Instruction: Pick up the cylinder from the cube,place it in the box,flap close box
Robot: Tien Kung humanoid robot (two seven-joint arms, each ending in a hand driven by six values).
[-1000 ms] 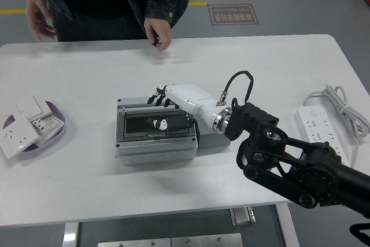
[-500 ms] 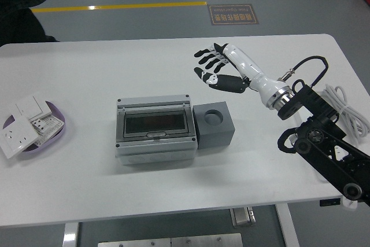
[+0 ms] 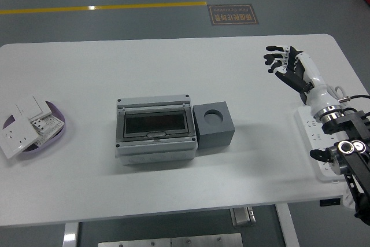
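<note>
A grey box (image 3: 155, 131) with a dark see-through lid lies shut at the table's middle. Touching its right side stands a grey cube (image 3: 214, 125) with an empty round hole in its top. No cylinder shows anywhere; the dark lid hides whatever is inside the box. My right hand (image 3: 283, 64), white with black fingers, hovers above the table's far right, fingers spread and holding nothing, well away from cube and box. The left arm is out of the picture.
A purple dish (image 3: 58, 133) holding several white wall switches and sockets sits at the left edge. A white power strip (image 3: 317, 137) with a coiled cable lies at the right edge, partly under my right arm.
My right hand has drawn back from the box lid, up and to the far right of the table. The person at the far side has left the view.
</note>
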